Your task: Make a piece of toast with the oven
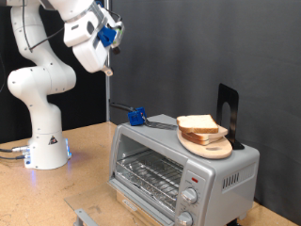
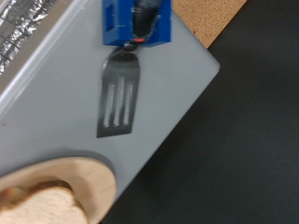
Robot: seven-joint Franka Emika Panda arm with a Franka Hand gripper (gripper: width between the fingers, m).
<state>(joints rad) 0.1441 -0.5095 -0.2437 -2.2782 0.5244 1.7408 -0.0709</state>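
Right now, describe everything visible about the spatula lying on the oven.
The spatula has a flat, dark grey metal blade with three long slots and a blue handle block with a black and red part in it. It lies flat on the silver top of the oven, towards the exterior view's left, blade pointing at the round wooden board that carries the bread. It stops short of the board. Nothing grips it; the gripper hangs high above.

Round wooden board (image 1: pixel 209 143) up top. Blue-handled metal slotted spatula (image 2: pixel 120 91) lies flat beside it. Black stand (image 1: pixel 229 111) behind board. Wooden bench (image 1: pixel 42 198) below.
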